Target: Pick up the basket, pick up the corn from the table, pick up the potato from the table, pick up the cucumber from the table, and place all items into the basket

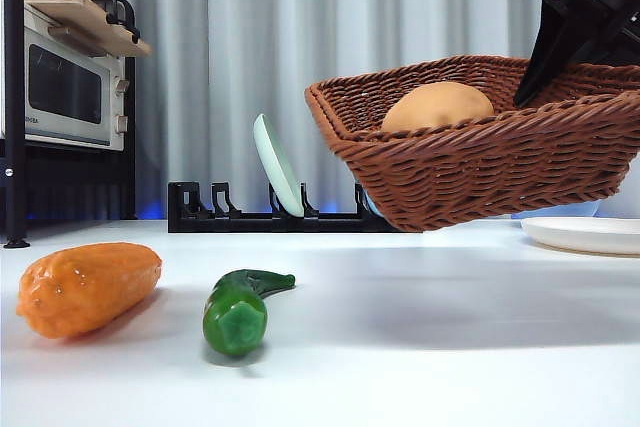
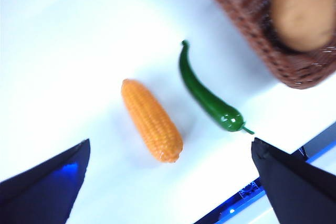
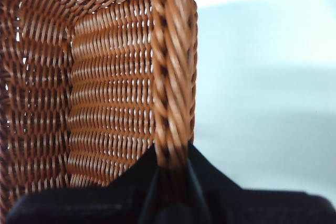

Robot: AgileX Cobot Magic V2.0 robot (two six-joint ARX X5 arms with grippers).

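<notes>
The brown wicker basket [image 1: 480, 152] hangs tilted above the table at the right. My right gripper [image 1: 545, 62] is shut on its braided rim [image 3: 173, 77] and holds it up. The tan potato [image 1: 438, 107] lies inside the basket and also shows in the left wrist view [image 2: 304, 9]. The orange corn [image 1: 88, 287] lies on the white table [image 1: 420, 347] at the front left. The dark green cucumber [image 1: 238, 309] lies just right of the corn. My left gripper [image 2: 168, 182] is open and empty, high above the corn [image 2: 151, 120] and cucumber [image 2: 207, 93].
A black dish rack [image 1: 270, 212] holding a pale green plate [image 1: 278, 167] stands at the back. A white plate [image 1: 585, 234] lies at the right under the basket. A toaster oven [image 1: 65, 87] on a black shelf stands at the far left.
</notes>
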